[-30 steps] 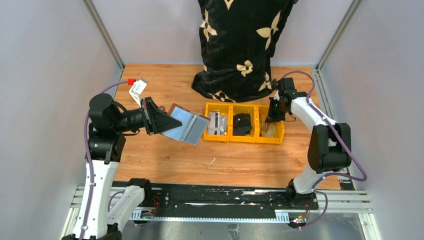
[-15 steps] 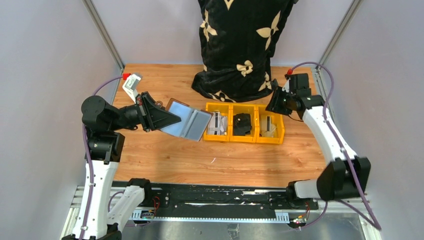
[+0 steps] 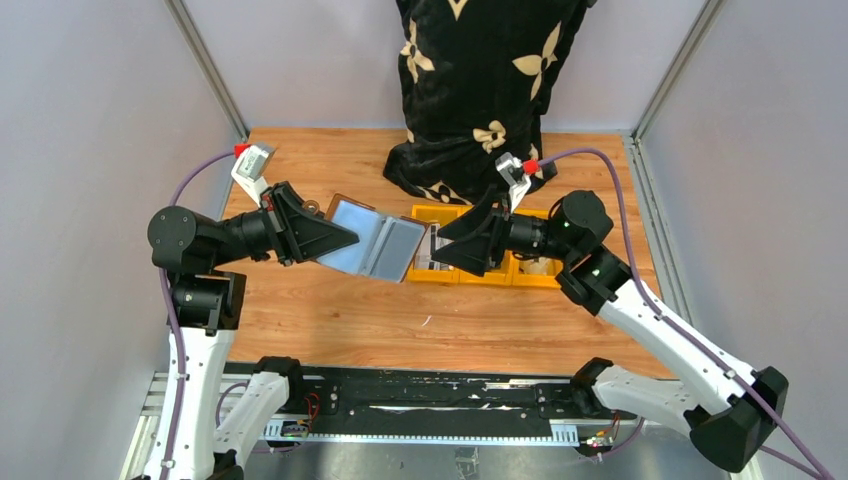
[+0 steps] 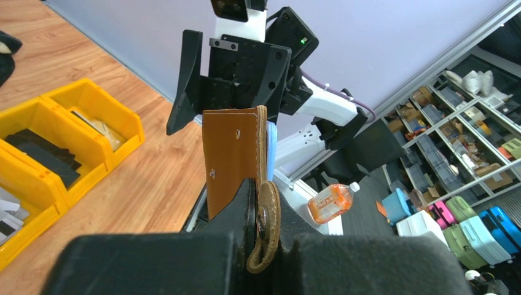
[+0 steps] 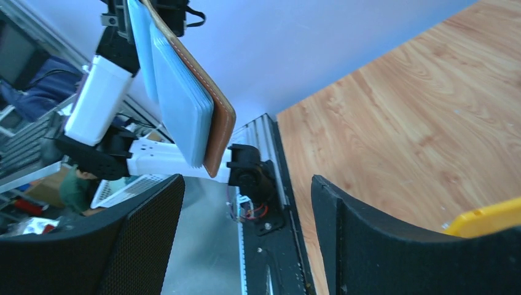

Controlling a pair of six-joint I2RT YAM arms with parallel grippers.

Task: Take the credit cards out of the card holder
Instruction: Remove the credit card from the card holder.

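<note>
Card holder (image 3: 372,246): brown leather folding wallet, pale blue inside, clamped open in mid-air left of centre by the left gripper (image 3: 338,240);
Right gripper (image 5: 246,227): jaws spread wide, empty, facing it;
Advice: pinch only the pale blue flat cards (image 5: 175,104) at their exposed edge; pull straight.

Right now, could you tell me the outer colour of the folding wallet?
Brown leather-like card holder, best in left wrist view.

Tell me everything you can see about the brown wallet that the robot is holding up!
The card holder is a small folding wallet. Its outside is brown and leather-like, with pale stitching along the edge, a little metal stud and a round snap tab. It is spread open, showing a shiny grey-blue inside with a crease down the middle. It hangs tilted in the air above the wooden table. Only the left gripper touches it, pinching one edge.
</note>
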